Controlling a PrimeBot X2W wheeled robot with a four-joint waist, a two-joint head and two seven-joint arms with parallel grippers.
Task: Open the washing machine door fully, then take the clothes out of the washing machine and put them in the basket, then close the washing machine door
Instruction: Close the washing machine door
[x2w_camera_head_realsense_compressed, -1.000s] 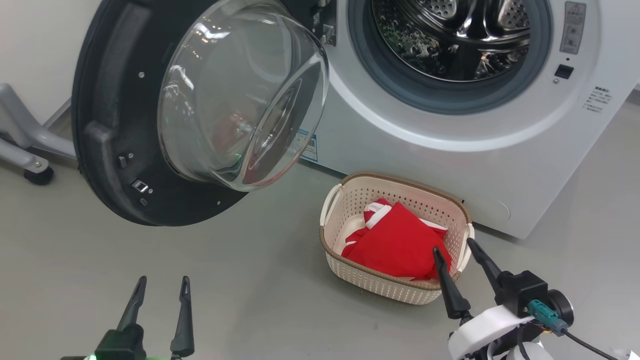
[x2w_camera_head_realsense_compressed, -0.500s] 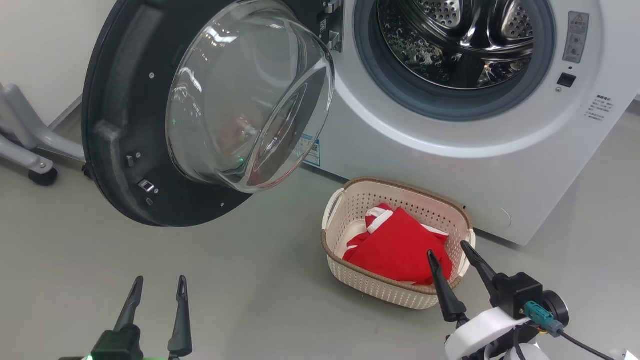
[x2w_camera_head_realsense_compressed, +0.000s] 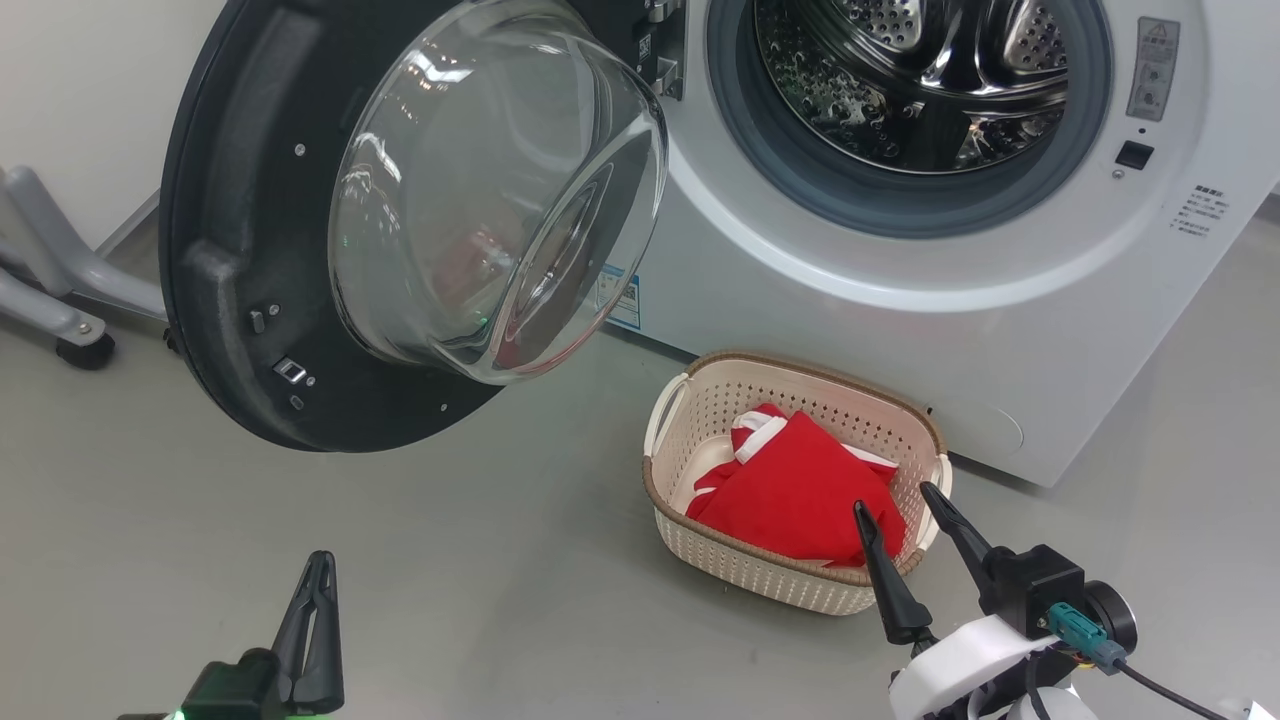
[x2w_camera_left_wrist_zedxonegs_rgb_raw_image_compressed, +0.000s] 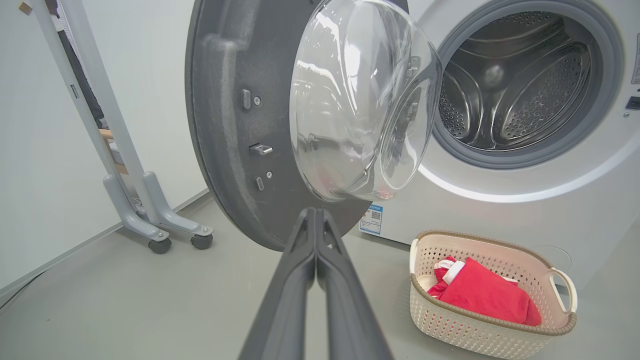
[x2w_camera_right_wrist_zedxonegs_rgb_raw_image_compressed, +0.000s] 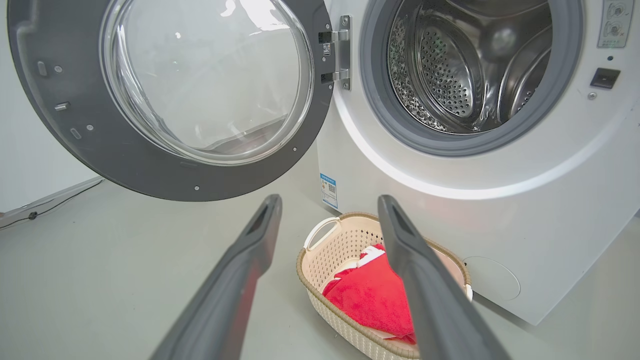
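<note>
My left gripper (x2w_camera_head_realsense_compressed: 320, 568), lower left, is pinched together empty, my right gripper (x2w_camera_head_realsense_compressed: 893, 498) spreads wide beside the cream perforated plastic basket (x2w_camera_head_realsense_compressed: 790, 362) holding the bright red clothes (x2w_camera_head_realsense_compressed: 795, 490), lower right, with the round black-ringed glass door (x2w_camera_head_realsense_compressed: 230, 250) open upper left.

Smooth pale grey floor (x2w_camera_head_realsense_compressed: 520, 540), matte and evenly lit, with soft shadows. Plain white wall (x2w_camera_left_wrist_zedxonegs_rgb_raw_image_compressed: 45, 190) on the left, met at a low pale skirting. Against it a grey metal stand (x2w_camera_left_wrist_zedxonegs_rgb_raw_image_compressed: 125, 210) on small black castors (x2w_camera_left_wrist_zedxonegs_rgb_raw_image_compressed: 160, 246). Thin dark cable (x2w_camera_right_wrist_zedxonegs_rgb_raw_image_compressed: 31, 216) along the wall's foot
</note>
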